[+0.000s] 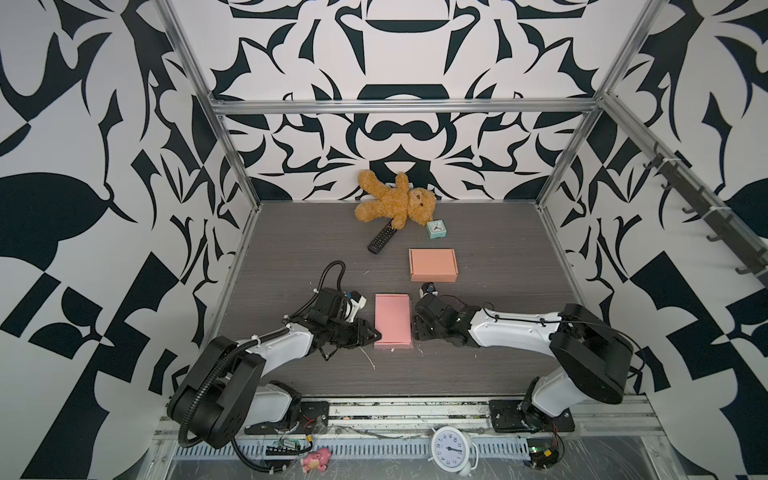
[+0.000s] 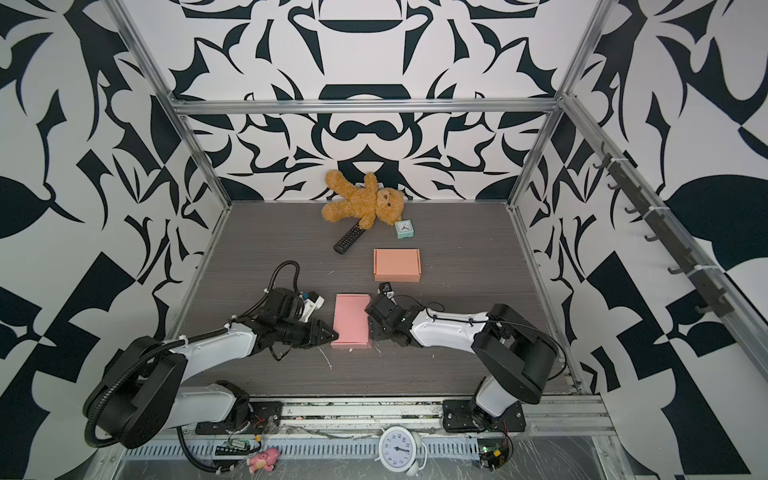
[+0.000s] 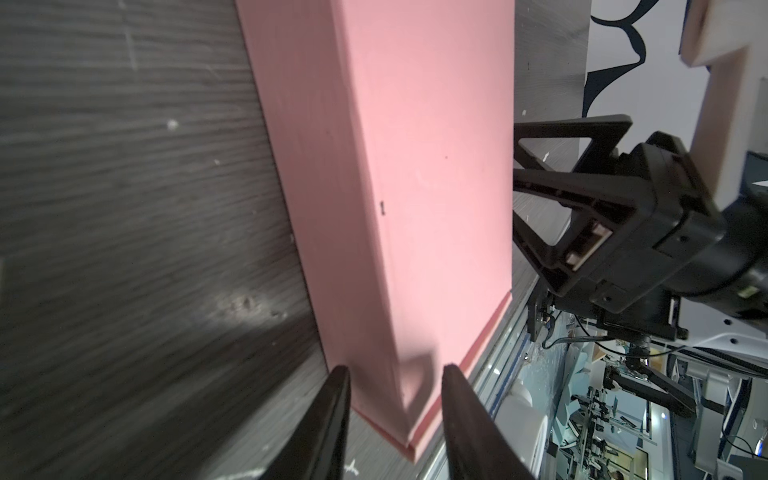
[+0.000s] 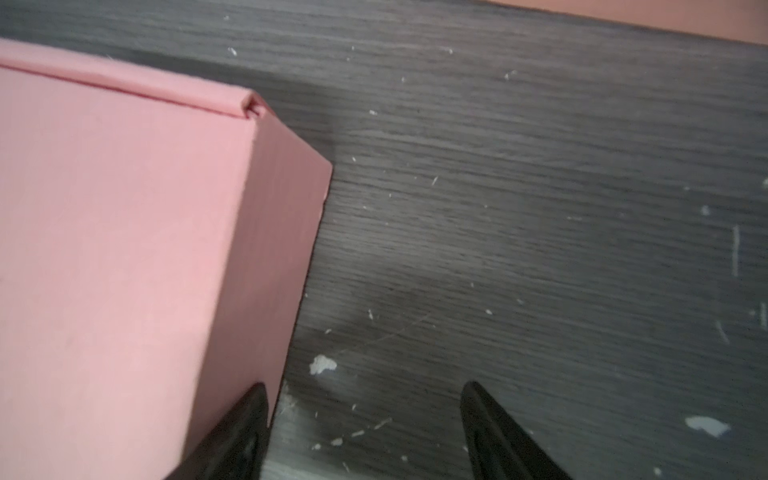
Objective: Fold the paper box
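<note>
Mid-table, pink box (image 1: 392, 318) folded shut, contents hidden; peach box (image 1: 433, 264) behind it, shut too. left gripper (image 3: 395, 370) narrow gap at pink box corner, right gripper (image 4: 365, 386) wide, nothing held.

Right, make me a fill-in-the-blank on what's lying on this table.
1. The front box is ____ in colour.
2. The back box is ____ in colour.
3. The remote runs up against the leg of a plush ____.
4. Beside that toy's head stands a small teal ____.
Missing words: pink; orange; teddy bear; clock.
</note>
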Robot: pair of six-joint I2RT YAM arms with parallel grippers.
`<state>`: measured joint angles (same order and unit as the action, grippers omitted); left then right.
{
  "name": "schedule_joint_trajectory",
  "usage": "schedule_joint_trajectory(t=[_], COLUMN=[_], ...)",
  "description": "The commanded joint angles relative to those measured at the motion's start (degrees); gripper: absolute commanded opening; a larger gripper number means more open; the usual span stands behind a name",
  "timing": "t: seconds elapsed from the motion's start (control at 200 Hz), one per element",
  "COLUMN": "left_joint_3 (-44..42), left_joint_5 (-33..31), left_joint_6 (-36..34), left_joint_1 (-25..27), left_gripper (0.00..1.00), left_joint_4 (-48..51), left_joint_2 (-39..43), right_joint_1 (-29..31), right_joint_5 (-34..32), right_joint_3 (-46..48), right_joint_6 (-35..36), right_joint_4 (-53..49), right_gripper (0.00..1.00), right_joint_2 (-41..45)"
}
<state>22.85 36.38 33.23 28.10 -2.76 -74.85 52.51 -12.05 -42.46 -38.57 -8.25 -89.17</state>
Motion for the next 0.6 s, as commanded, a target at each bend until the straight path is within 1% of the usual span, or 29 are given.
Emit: schedule_joint_trajectory(t=[0.0, 0.135, 0.15, 0.2, 0.415, 0.46, 0.555, 0.595], left_joint_3=[-0.53, -0.15, -0.1, -0.09, -0.44, -0.53, -0.57, -0.53], left_joint_5=[0.23, 0.52, 0.61, 0.71, 0.54, 0.58, 0.53, 0.6], left_joint_6=[0.21, 0.08, 0.08, 0.09, 0.08, 0.08, 0.08, 0.12], left_joint_1=[0.15, 0.15, 0.17, 0.13, 0.23, 0.17, 0.23, 0.16], left_gripper=[0.4, 0.4, 0.4, 0.4, 0.4, 0.41, 0.41, 0.41], left_joint_4=[0.89, 1.87, 1.88, 2.06, 2.68, 2.69, 2.76, 2.76], left_joint_2=[1.37, 1.37, 2.99, 3.37, 3.83, 3.92, 3.83, 3.67], right_joint_1=[-0.17, -0.17, -0.2, -0.21, 0.56, 0.66, 1.27, 1.5], right_joint_5=[-1.45, -1.84, -1.78, -1.69, -0.71, -0.49, 0.26, 0.45], right_joint_3=[1.47, 4.14, 4.36, 5.41, 7.54, 7.71, 7.66, 7.53], right_joint_6=[0.35, -0.99, -1.25, -1.76, -4.0, -4.06, -4.28, -4.27], right_joint_4=[-0.79, -1.67, -1.69, -1.66, -1.65, -1.76, -1.24, -0.69], right_gripper=[0.75, 0.75, 0.75, 0.75, 0.7, 0.67, 0.48, 0.41], right_joint_2=[3.77, 6.61, 6.8, 7.4, 8.96, 9.26, 9.45, 9.13])
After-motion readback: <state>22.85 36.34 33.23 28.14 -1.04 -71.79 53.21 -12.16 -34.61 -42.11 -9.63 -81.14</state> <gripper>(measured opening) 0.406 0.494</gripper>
